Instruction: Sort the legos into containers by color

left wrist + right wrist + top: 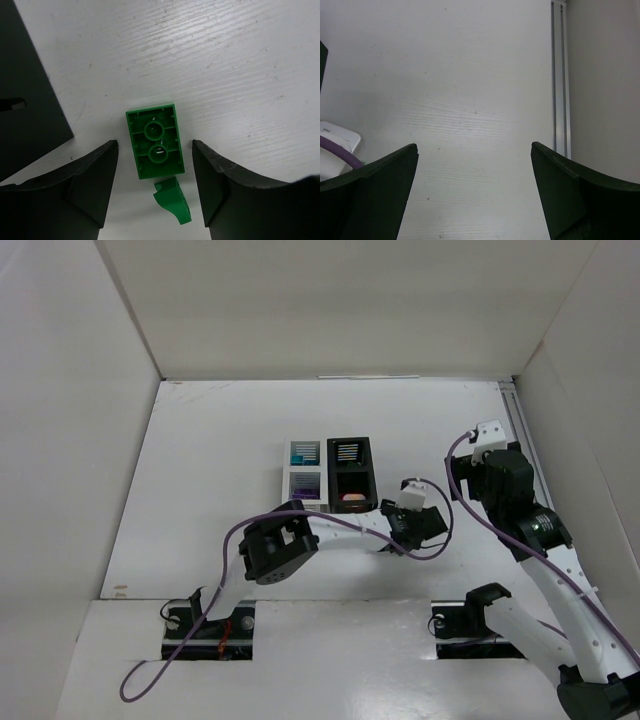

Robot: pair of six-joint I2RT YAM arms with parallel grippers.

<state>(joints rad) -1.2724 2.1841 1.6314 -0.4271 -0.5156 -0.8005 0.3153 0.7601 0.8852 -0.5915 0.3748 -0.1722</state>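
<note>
Low in the centre of the left wrist view, we hold the left gripper (154, 143) astride the green brick (155, 150) lying underside-up on the table (225, 60), jaws apart and touching nothing, ready to pinch it for binning, while the right gripper (473, 145) gapes idle.

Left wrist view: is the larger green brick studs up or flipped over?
Flipped over. The larger green brick lies flat on the table with its hollow underside and two round tubes facing the camera; no studs show.

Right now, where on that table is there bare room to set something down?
Bare table lies left of the bins and behind them to the back wall. Crowded just right of the bins, where the left gripper straddles a green brick.
</note>
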